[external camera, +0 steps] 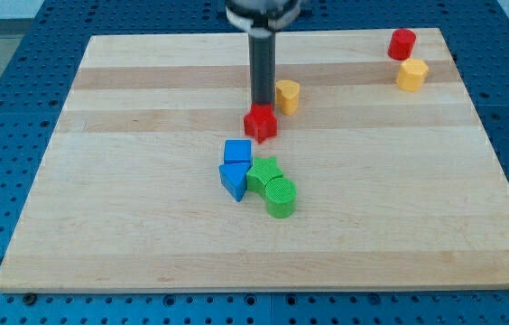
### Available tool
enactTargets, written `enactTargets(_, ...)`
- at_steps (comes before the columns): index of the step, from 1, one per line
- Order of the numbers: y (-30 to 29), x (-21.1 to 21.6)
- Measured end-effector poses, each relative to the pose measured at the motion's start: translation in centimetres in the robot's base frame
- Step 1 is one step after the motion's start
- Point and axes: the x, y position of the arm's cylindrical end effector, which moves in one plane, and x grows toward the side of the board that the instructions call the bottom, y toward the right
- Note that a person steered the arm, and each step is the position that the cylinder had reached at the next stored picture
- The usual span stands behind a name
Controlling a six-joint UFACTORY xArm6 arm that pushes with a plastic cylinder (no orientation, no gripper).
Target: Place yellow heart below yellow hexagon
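The yellow heart [287, 95] lies on the wooden board [128, 235] just above the middle. The yellow hexagon [411, 74] lies far off at the view's top right. My tip [261, 107] comes down just left of the yellow heart and stands against the top edge of a red block [260, 123] shaped like a star. The heart is a short gap to the right of the rod, and I cannot tell whether they touch.
A red cylinder [402, 43] sits just above the yellow hexagon. Below the red block is a tight cluster: a blue square [237, 152], a blue triangle [234, 180], a green star [263, 171] and a green cylinder [280, 197].
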Motion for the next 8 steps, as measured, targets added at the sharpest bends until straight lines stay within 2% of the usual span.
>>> enactTargets(2,0.1,0.9)
enactTargets(3,0.1,-1.6)
enactTargets(4,0.1,-1.7)
enactTargets(5,0.1,-3.9)
enactTargets(7,0.1,-4.0)
enactTargets(8,2.8,-4.0)
